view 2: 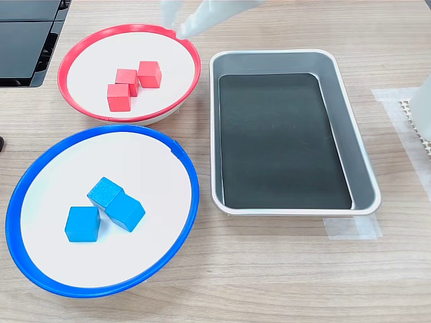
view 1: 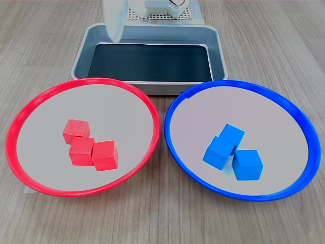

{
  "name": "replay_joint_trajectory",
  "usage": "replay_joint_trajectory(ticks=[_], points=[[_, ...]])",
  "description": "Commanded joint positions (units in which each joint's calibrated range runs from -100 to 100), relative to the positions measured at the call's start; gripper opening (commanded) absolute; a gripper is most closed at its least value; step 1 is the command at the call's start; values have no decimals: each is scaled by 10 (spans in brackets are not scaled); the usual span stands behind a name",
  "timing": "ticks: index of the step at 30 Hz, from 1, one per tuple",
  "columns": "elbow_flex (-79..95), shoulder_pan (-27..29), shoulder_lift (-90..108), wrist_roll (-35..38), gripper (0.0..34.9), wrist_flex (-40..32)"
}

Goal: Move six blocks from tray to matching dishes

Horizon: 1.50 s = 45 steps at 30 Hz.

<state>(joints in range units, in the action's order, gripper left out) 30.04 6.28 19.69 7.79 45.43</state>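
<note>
Three red blocks (view 1: 89,145) (view 2: 131,84) lie clustered in the red-rimmed dish (view 1: 30,109) (view 2: 81,50). In the blue-rimmed dish (view 1: 299,119) (view 2: 27,182) three blue blocks (view 1: 233,152) (view 2: 104,208) touch one another. The silver tray (view 1: 218,51) (view 2: 363,168) shows only its bare black bottom. My gripper (view 2: 174,25) hangs above the red dish's rim on the tray side, open with nothing between its white fingers (view 1: 112,23). Its upper part is cut off by the frame edge in both exterior views.
The arm's white base (view 1: 157,7) stands on a perforated mat (view 2: 419,128) behind the tray. A black flat object (view 2: 23,40) lies at the second exterior view's upper left. Clear tape (view 2: 350,229) marks the wood table by the tray's corner.
</note>
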Motion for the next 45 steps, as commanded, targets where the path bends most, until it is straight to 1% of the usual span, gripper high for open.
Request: replay_joint_trajectory(ticks=[1,3,5,7,10,14,20,45], points=[[255,-35,225,-39,2,-151],[384,-45,348,-61,2,-202],[501,-54,472,-72,1,-219],[581,-55,576,-74,1,-194],[651,-40,681,-72,1,-132],[700,-19,741,-70,1,-93],[700,-20,793,-70,2,21],[700,-23,793,-76,3,19]])
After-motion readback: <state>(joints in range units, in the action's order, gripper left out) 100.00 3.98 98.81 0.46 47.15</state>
